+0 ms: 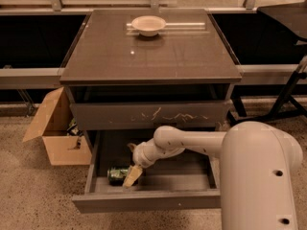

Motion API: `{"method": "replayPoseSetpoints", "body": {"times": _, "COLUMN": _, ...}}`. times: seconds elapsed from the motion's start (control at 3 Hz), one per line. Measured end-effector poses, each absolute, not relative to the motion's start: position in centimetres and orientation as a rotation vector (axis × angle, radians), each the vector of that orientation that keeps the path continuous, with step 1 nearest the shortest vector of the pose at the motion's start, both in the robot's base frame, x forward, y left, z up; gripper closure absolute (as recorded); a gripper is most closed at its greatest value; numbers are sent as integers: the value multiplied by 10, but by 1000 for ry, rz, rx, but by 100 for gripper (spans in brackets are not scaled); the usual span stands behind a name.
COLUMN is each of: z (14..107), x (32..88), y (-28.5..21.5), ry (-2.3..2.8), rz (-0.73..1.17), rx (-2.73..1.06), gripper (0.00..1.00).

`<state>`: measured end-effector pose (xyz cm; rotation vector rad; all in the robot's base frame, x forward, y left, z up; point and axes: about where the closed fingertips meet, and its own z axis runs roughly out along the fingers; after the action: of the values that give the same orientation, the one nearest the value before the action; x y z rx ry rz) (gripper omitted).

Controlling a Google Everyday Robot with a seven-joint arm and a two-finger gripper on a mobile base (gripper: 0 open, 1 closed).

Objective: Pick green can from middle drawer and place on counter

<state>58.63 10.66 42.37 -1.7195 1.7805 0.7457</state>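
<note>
Dark-green metal can lies on its side at the near left of the open dark-grey middle drawer, the pale gripper at its right end; it is open, not gripping. Probably light, rigid and slick, so grasp across the body's middle.

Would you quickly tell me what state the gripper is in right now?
Gripper: in the open drawer, at the green can; fully open.
</note>
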Motion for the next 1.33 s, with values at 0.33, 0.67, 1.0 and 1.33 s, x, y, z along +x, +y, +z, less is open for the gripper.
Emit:
{"method": "replayPoseSetpoints", "body": {"times": 0.33, "z": 415, "x": 590, "y": 114, "ry": 1772, "rz": 721, "rx": -1728, "gripper": 0}}
{"method": "replayPoseSetpoints", "body": {"times": 0.67, "z": 404, "x": 593, "y": 122, "ry": 1765, "rz": 721, "rx": -1741, "gripper": 0}}
{"method": "replayPoseSetpoints", "body": {"times": 1.0, "z": 391, "x": 596, "y": 130, "ry": 1761, "rz": 724, "rx": -1755, "gripper": 13}}
{"method": "replayPoseSetpoints", "body": {"times": 1.33, "z": 380, "x": 597, "y": 137, "ry": 1761, "rz": 731, "rx": -1769, "gripper": 38}}
